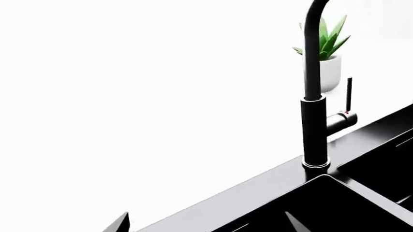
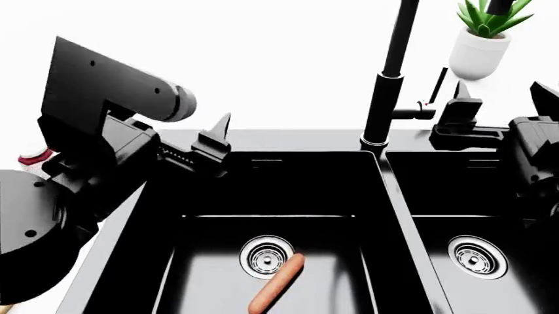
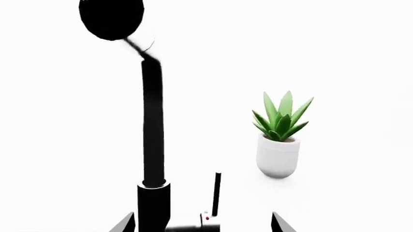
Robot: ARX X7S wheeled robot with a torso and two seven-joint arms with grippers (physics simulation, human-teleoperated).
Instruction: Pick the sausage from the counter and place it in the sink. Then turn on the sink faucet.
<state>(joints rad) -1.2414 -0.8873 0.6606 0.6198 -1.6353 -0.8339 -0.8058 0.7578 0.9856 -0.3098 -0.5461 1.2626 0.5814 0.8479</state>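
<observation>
Black faucet (image 1: 314, 96) stands on the right in the left wrist view, left gripper (image 1: 206, 223) spread empty. Head view: sausage (image 2: 277, 283) lies in the sink (image 2: 279, 196). Right wrist view: right gripper (image 3: 201, 223), released, brackets the lever (image 3: 216, 193); a misaligned push could slip past it.

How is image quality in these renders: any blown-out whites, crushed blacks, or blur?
Left wrist view: glossy white counter blown out, no edges or shadows. Head view: deep black double-basin sink keeps soft reflections; orange-pink sausage and steel drains read clearly. Right wrist view: tall matte-black faucet is a flat silhouette; white-potted green plant sharp. Little blur.
</observation>
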